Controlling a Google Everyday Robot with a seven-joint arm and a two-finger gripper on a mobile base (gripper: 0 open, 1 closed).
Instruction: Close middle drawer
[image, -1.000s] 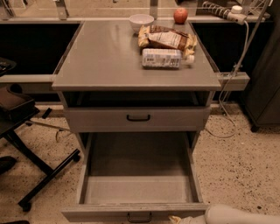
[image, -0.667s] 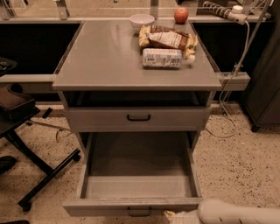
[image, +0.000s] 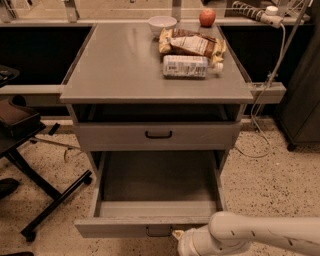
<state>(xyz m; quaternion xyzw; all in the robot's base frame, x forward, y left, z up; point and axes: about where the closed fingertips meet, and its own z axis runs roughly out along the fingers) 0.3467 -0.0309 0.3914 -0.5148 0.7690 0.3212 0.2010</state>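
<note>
While the middle drawer (image: 120, 227) is seen pulled far out of the cabinet, its flat front sits at 6 o'clock in the view, low in frame. The grey tray is exposed from above. A small black centre handle (image: 159, 231) is seen on the front.

The gripper (image: 183, 241) is located at 5 o'clock, just beside that handle on its right and low against the drawer front. Contact with the front cannot be confirmed. Whether the grip is released or clenched cannot be told. The white arm (image: 260, 234) is seen entering from 4 o'clock, running roughly level along the bottom edge.

The top drawer (image: 200, 136) is found at centre frame directly above the open tray, with a dark gap above its front.

The cabinet top (image: 120, 65) is loaded at 1 o'clock:
- white bowl (image: 162, 23) at the back edge
- red apple (image: 207, 17) just right of the bowl
- snack bag (image: 192, 44) in front of both
- bottle (image: 186, 66) laid on its side, touching the bag's near edge

A black chair (image: 20, 125) is seen at 9 o'clock, well apart from the drawer. A cable (image: 260, 102) is hung down at 3 o'clock beside the cabinet. Speckled floor (image: 260, 185) is visible on both sides.
</note>
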